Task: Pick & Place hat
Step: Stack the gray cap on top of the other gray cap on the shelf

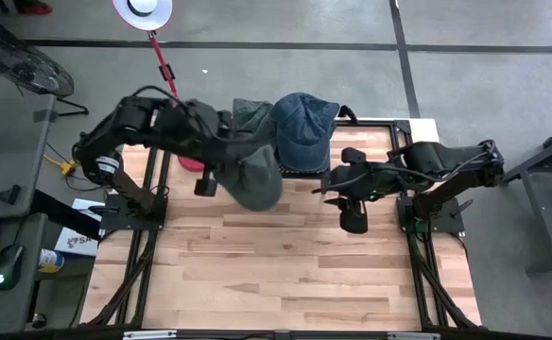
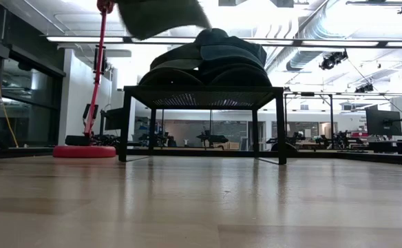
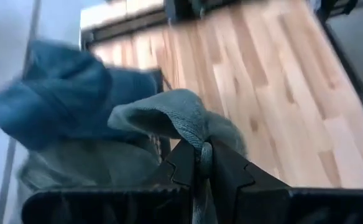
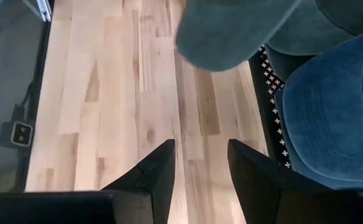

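My left gripper (image 1: 233, 162) is shut on a grey-green hat (image 1: 257, 179), which hangs in the air beside the black stand (image 2: 204, 93) at the table's far middle. In the low view the hat (image 2: 163, 17) shows at the top, above the stand's left end. A blue denim hat (image 1: 304, 127) and a darker grey one (image 1: 252, 115) lie piled on the stand's top. My right gripper (image 4: 200, 168) is open with nothing between its fingers, over the bare wood just near of the stand's right end (image 1: 335, 189). My left gripper pinches a bunched fold of the hat's cloth (image 3: 201, 152) between its two fingers. The fingers slant down from the table's left side. The hat's crown (image 3: 169, 115) bulges out beyond the fingertips, and the hat is lifted clear of table and stand.
A red round base (image 2: 84, 150) with a red pole (image 2: 96, 76) stands left of the stand. The wooden tabletop (image 1: 276, 274) stretches bare toward the near edge. The stand's perforated top edge (image 4: 270, 106) lies close beside my right gripper.
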Tool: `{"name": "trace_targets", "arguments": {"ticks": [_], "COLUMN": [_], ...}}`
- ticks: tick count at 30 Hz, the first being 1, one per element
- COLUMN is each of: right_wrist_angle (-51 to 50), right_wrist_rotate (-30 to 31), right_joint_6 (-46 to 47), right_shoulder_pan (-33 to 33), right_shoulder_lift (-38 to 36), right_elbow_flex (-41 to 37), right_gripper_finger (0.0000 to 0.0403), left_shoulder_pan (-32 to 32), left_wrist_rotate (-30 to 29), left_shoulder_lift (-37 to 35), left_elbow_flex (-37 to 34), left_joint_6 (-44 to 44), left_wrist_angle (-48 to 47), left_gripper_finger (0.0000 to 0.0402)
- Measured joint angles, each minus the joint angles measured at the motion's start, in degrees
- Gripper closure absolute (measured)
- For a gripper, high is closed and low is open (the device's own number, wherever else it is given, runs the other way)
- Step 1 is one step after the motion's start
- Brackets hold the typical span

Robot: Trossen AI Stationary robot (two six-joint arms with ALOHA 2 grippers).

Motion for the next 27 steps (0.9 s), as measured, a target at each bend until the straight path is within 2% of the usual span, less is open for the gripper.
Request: {"name": "trace_targets", "arguments": {"ticks": [7, 13, 21, 24, 27], "right_wrist_angle": [-1.23, -1.24, -1.35, -1.08, -1.08], "right_wrist_rotate": [0.85, 1.45, 9.91, 15.1, 17.62], "right_joint_6": [-5.54, -9.87, -9.97, -8.51, -5.74], "right_shoulder_pan": [0.0, 0.0, -0.02, -0.2, -1.02], "right_shoulder_lift": [0.0, 0.0, 0.0, 0.0, 0.0], "right_elbow_flex": [0.0, 0.0, 0.0, 0.0, 0.0], "right_gripper_finger": [0.0263, 0.0263, 0.0263, 0.0263, 0.0263], "left_shoulder_pan": [3.82, 10.97, 23.31, 28.26, 32.67], "left_wrist_rotate": [1.31, 3.76, 17.29, 24.16, 30.78], "left_shoulder_lift": [-3.41, -5.13, -5.86, -5.85, -5.45], "left_elbow_flex": [0.04, 0.02, 0.02, 0.02, 0.02], "left_joint_6": [3.81, 7.41, 15.68, 20.47, 23.62], "left_wrist_angle": [8.0, 8.75, 9.49, 9.38, 8.1], "left_gripper_finger": [0.0381, 0.0381, 0.0381, 0.0381, 0.0381]}}
